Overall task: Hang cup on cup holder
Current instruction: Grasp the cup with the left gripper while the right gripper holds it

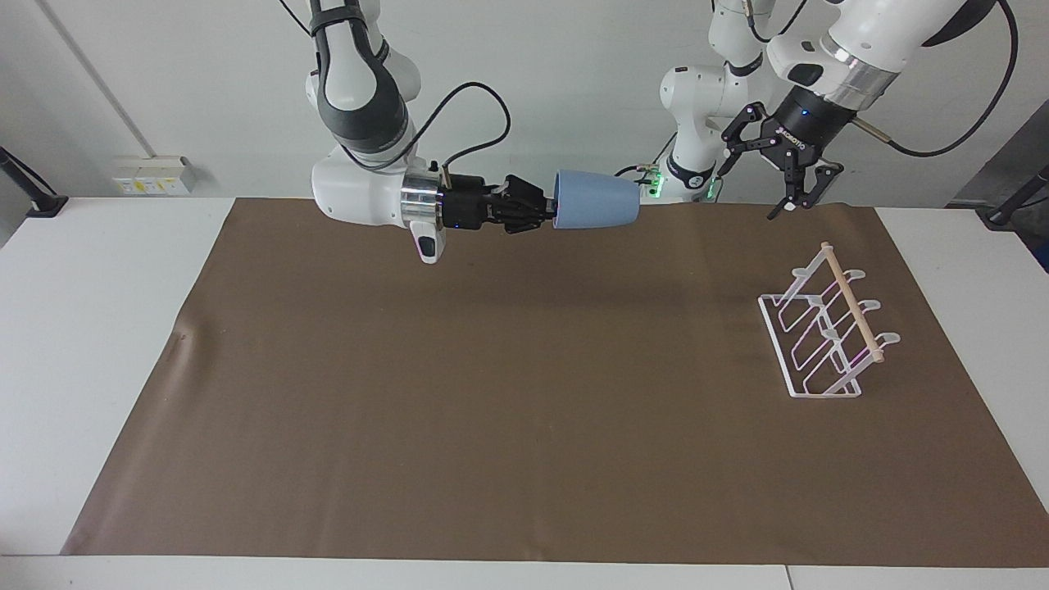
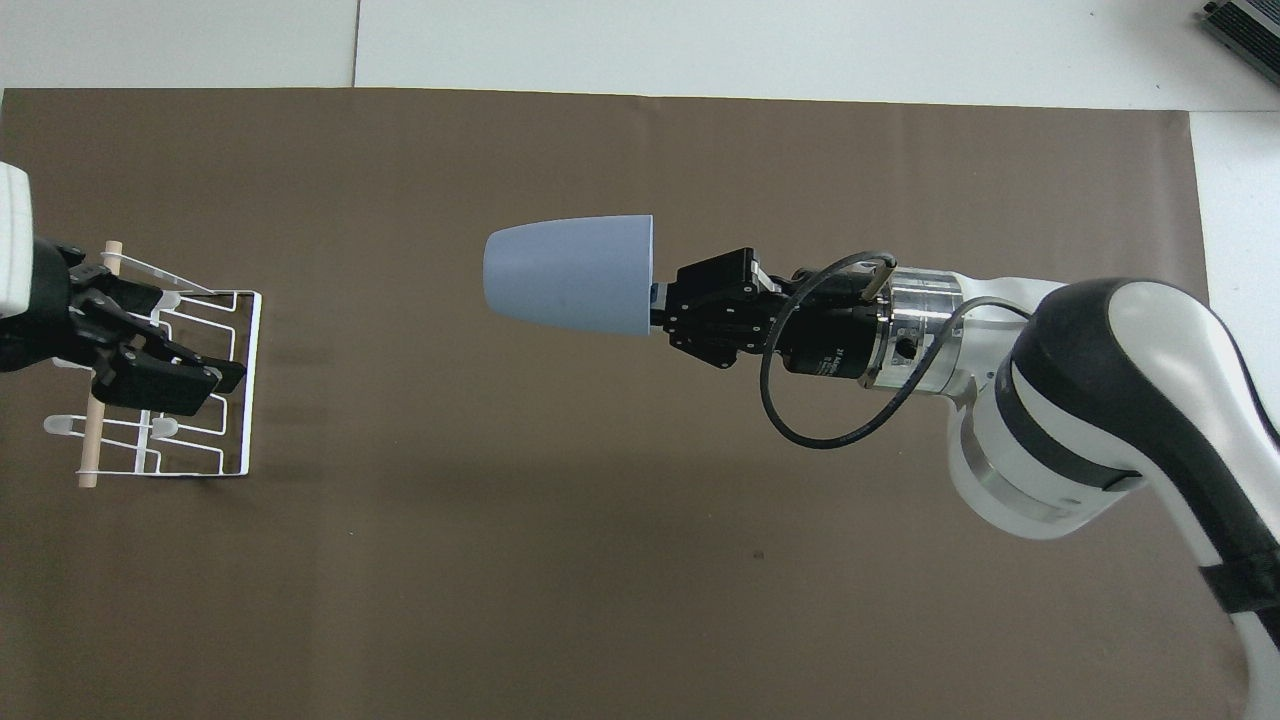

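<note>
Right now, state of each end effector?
Right end effector: shut on cup, held in the air.
Left end effector: open, holding nothing, over the rack.

The right arm reaches out level above the middle of the table, its forearm and wrist stretched horizontally toward the left arm's end. The right gripper (image 1: 547, 215) (image 2: 655, 306) points sideways, its fingers closed on the rim of the cup (image 1: 597, 200) (image 2: 568, 274), which is held lying on its side in the air. The left arm bends down from high up, wrist angled downward, and the left gripper (image 1: 778, 176) (image 2: 165, 355) hangs with fingers spread apart, holding nothing.
</note>
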{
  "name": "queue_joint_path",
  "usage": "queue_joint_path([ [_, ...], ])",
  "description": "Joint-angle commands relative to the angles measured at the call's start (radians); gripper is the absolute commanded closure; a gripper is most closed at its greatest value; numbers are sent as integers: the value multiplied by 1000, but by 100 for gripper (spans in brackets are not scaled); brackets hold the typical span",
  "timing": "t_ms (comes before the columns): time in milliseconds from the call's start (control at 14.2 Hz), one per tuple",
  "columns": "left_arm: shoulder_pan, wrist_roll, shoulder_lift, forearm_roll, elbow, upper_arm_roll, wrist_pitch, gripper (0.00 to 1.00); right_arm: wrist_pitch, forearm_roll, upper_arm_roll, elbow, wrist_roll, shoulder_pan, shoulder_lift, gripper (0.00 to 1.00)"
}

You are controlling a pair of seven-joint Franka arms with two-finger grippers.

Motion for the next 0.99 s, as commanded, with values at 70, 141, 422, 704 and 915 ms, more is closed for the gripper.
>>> queue_joint_path([
  [70,-104,90,-27,-11,-38,9,38,0,38,48,0,-37,-45,25,-32,100],
  [141,-133,93,-29,-11,-47,9,44,0,46,48,0,-38,-45,25,-32,100],
  [422,-199,92,-27,-29,-70,3,136,0,63,50,0,-38,-48,37,-32,100],
  [704,-238,87,-14,-40,-73,-5,215,0,63,50,0,-38,-54,35,-32,100],
  [915,-241,79,-9,-49,-72,-5,244,0,63,50,0,-40,-58,35,-32,100],
])
